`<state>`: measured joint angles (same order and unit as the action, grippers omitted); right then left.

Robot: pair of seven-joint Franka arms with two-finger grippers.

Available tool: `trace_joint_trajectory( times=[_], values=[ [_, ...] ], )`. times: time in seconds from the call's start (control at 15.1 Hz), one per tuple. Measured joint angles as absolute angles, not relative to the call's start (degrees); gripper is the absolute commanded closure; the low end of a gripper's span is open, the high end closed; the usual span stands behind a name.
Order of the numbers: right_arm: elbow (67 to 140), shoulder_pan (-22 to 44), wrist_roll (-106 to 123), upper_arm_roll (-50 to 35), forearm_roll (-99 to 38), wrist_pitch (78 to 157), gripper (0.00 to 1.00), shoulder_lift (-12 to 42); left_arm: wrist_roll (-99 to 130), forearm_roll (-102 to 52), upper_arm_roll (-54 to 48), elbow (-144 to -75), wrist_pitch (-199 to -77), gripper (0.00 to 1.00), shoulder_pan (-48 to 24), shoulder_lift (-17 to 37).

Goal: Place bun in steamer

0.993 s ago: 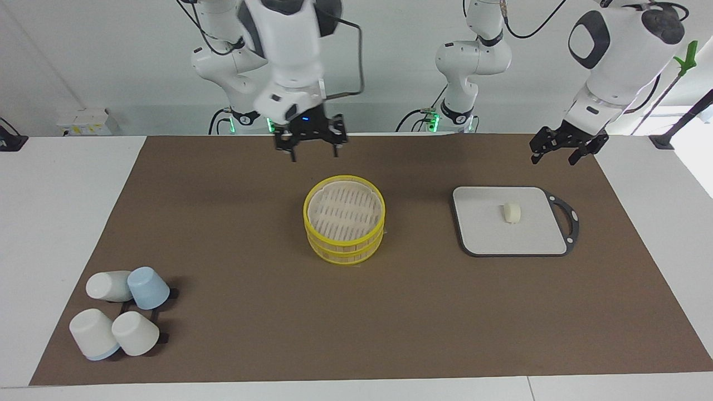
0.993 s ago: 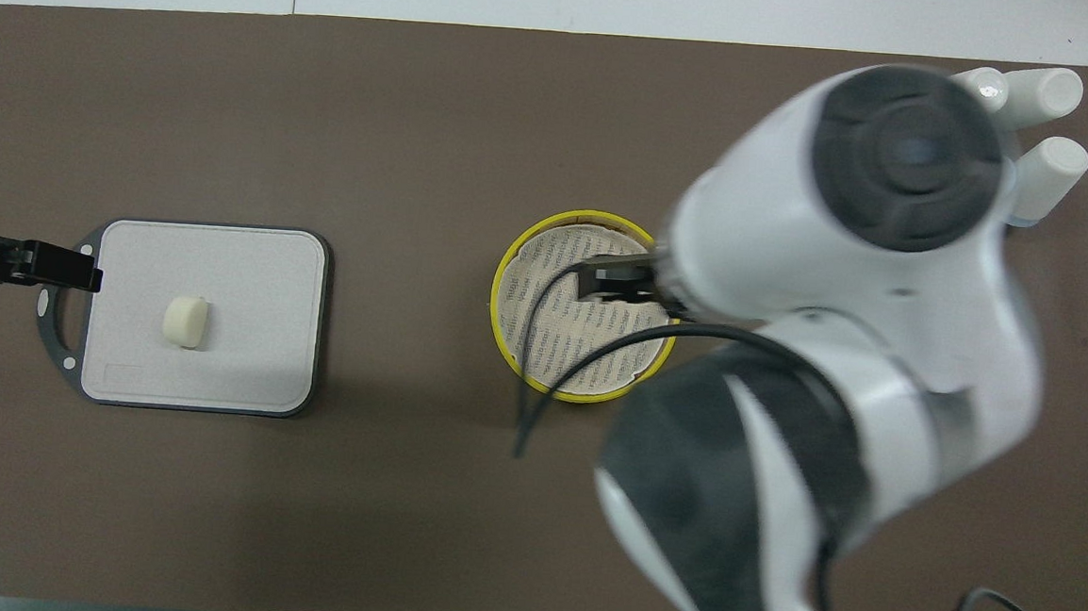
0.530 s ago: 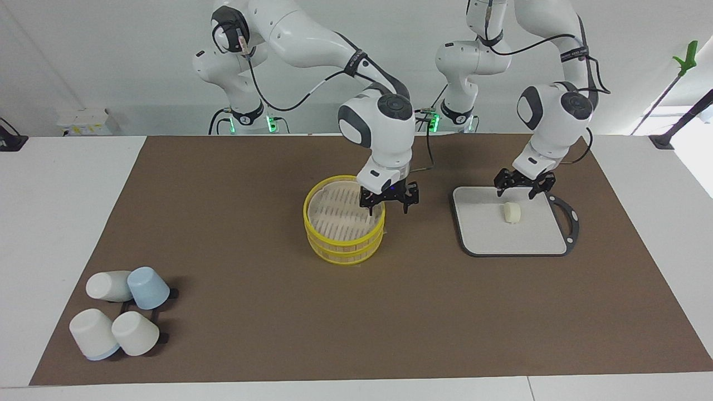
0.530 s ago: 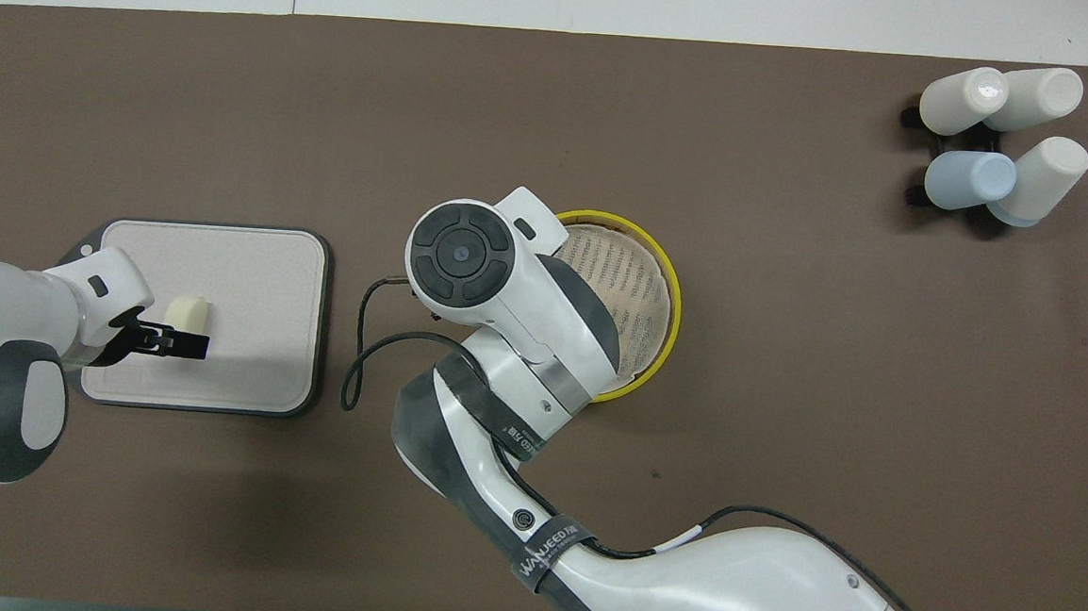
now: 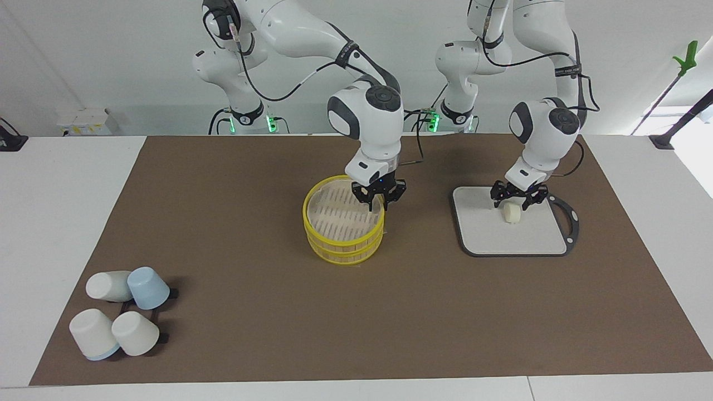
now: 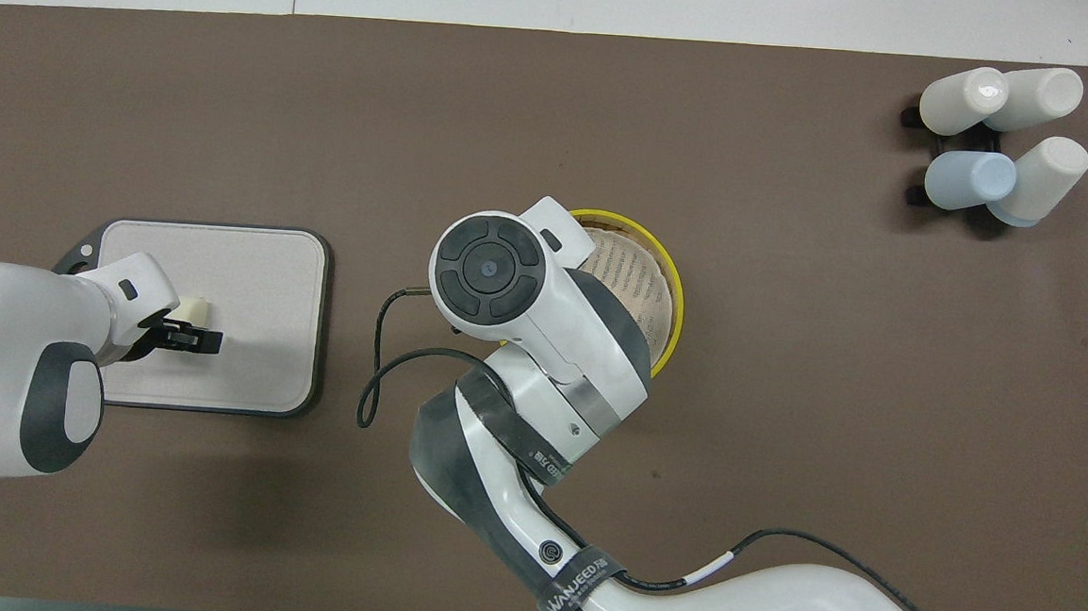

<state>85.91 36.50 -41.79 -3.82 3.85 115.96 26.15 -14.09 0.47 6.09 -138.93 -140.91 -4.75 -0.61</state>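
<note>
Left gripper [image 5: 513, 201] open astride bun [image 5: 512, 213] on board [image 5: 479, 223] | right gripper [image 5: 378, 199] open over steamer [image 5: 344, 227] rim | risk: soft bun probably squashed or rolled off-centre.

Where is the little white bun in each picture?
Facing view: the bun lies on the grey board, at the picture's right, just under the left gripper.
Overhead view: the bun shows at the picture's left on the same board, partly covered by the left gripper.
Shared landmark: the yellow steamer, mid-table in both.
</note>
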Motion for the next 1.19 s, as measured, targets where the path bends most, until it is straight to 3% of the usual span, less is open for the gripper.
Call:
trace_joint_trajectory(
  times=[0.07, 0.26, 0.4, 0.53, 0.66, 0.93, 1.06, 1.19],
  values=[
    [84.5, 36.4, -41.6, -3.7, 4.2, 113.0, 1.00, 26.2, -14.1, 0.5, 6.1, -138.9, -141.2, 0.65, -4.7, -0.6],
    [78.0, 33.7, -34.9, -3.1, 5.0, 99.5, 1.00, 25.9, -14.1, 0.5, 6.1, -138.9, -141.7, 0.65, -4.7, -0.6],
    [74.9, 28.3, -25.3, -2.8, 5.1, 91.1, 1.00, 23.2, -12.5, 0.5, 6.1, -138.3, -141.4, 0.65, -4.8, -0.6],
    [74.5, 20.7, -14.0, -2.5, 5.1, 82.0, 1.00, 18.6, -6.7, 0.4, 5.6, -133.7, -135.5, 0.65, -5.9, -0.6],
    [75.6, 13.8, -4.7, -2.4, 5.2, 75.9, 1.00, 14.5, 4.6, 0.0, 5.4, -124.3, -125.5, 0.65, -11.2, 0.2],
    [81.6, 0.9, 12.2, -2.3, 7.3, 74.5, 1.00, 9.2, 30.3, -4.1, 4.6, -103.5, -115.5, 0.65, -25.8, 7.0],
    [83.6, -2.8, 16.6, -2.3, 8.7, 74.9, 1.00, 8.8, 39.6, -5.0, 4.5, -97.8, -116.2, 0.65, -31.7, 11.6],
    [85.2, -3.6, 17.6, -2.3, 9.0, 76.2, 1.00, 8.6, 45.6, -5.2, 4.4, -97.0, -120.8, 0.65, -38.2, 15.3]
  ],
)
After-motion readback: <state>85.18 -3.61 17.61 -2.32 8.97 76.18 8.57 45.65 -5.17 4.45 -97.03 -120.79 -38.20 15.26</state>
